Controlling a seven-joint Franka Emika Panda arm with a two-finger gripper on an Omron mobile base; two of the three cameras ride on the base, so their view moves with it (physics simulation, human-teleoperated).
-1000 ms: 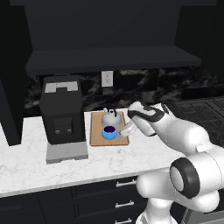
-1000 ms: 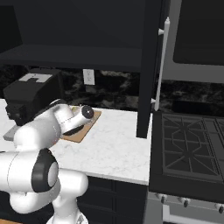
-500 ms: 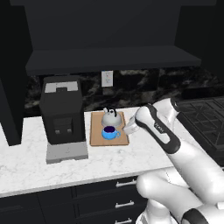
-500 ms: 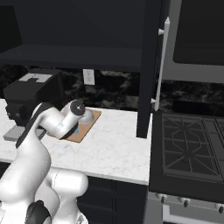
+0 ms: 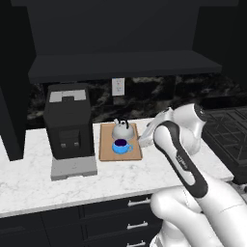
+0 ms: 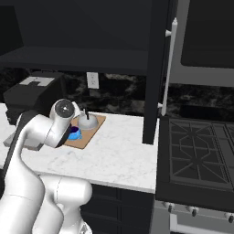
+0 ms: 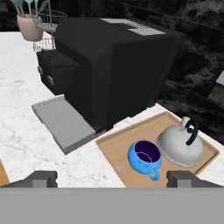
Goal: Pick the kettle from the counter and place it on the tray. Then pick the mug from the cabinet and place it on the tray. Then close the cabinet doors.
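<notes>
Marble counter (image 5: 120, 176), kettle (image 7: 181, 145) and mug (image 7: 145, 158) on tray (image 7: 120, 149), fingers (image 7: 107, 179) apart, empty

The kettle (image 6: 87, 122) and the blue mug (image 6: 74, 134) sit on the wooden tray (image 6: 92, 131); the cabinet door (image 6: 154, 68) stands open beside the stove (image 6: 196, 155).

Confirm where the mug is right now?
The mug sits on the tray, right beside the kettle, with the black machine just off the tray's edge. In the left base view it is in front of the kettle.
</notes>
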